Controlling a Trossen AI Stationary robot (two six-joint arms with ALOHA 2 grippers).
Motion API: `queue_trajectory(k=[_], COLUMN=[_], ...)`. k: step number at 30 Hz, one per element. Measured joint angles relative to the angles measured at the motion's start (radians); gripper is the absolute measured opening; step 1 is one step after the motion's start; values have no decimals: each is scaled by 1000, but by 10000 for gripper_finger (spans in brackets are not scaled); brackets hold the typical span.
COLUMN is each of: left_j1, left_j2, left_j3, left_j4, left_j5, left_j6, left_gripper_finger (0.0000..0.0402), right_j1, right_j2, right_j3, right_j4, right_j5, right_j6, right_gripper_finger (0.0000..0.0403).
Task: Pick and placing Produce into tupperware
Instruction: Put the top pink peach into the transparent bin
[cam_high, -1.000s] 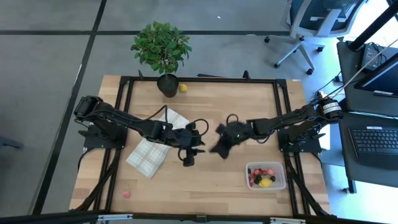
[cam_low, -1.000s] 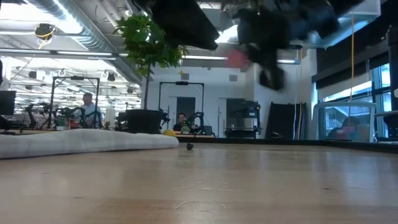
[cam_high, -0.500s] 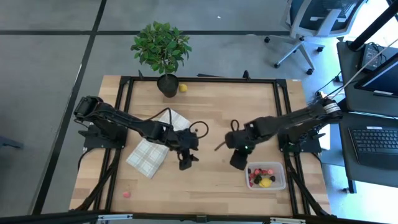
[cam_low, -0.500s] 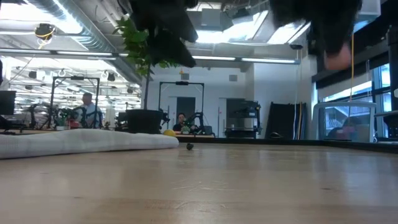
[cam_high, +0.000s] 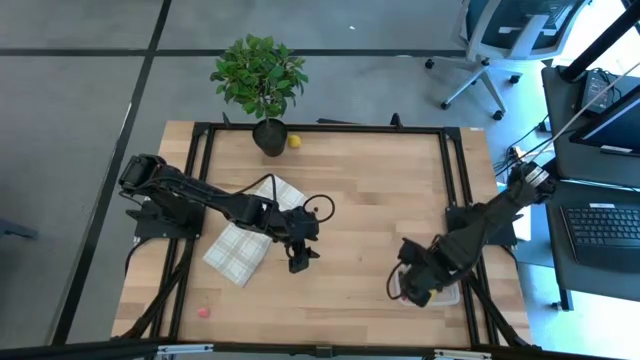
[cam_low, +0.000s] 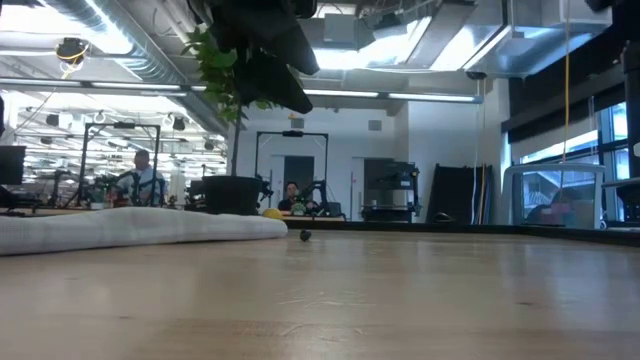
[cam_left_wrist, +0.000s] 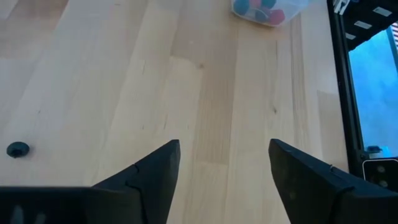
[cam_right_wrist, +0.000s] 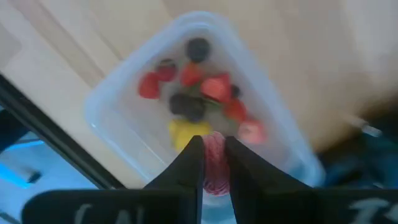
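Observation:
The clear tupperware (cam_right_wrist: 109, 93) stands at the table's near right, mostly hidden under my right arm in the high view (cam_high: 455, 293). It holds several pieces of produce: red (cam_right_wrist: 217, 87), dark (cam_right_wrist: 186, 104) and yellow (cam_right_wrist: 181, 132). My right gripper (cam_right_wrist: 214, 146) (cam_high: 410, 288) hangs over the tub, shut on a red strawberry-like piece. My left gripper (cam_left_wrist: 224, 168) (cam_high: 299, 262) is open above bare wood at mid-table, with nothing between its fingers. Loose on the table lie a dark berry (cam_left_wrist: 17, 149) (cam_low: 305, 236), a yellow piece (cam_high: 294, 141) and a pink piece (cam_high: 203, 312). My right gripper pinches the red strawberry-like piece (cam_right_wrist: 215, 167) between its two fingertips. The fingers point down from above. The piece is lifted clear, over the pieces lying in the tupperware.
A white-and-grey plaid cloth (cam_high: 248, 238) (cam_low: 140, 225) lies flat left of centre, beside my left arm. A potted green plant (cam_high: 258, 75) stands at the far edge by the yellow piece. Bare wood stretches between the two grippers.
My right gripper has swung from mid-table, close to the left gripper, toward the near right corner and now hangs over the tupperware. It has tipped over until its fingers point down, carrying the red piece along.

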Motion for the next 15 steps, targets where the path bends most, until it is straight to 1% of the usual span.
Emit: queue_trajectory(k=[3, 7, 10, 15], left_j1=[0, 0, 0, 0], left_j2=[0, 0, 0, 0], left_j3=[0, 0, 0, -1], left_j4=[0, 0, 0, -1], left_j5=[0, 0, 0, 0], left_j6=[0, 0, 0, 0], left_gripper_finger=[239, 235, 234, 238], right_j1=[15, 16, 15, 13], right_j2=[0, 0, 0, 0], right_j3=[-74, -163, -206, -232], right_j4=[113, 203, 214, 238], right_j5=[2, 15, -12, -45], right_j6=[18, 1, -4, -6], right_gripper_finger=[52, 56, 74, 114])
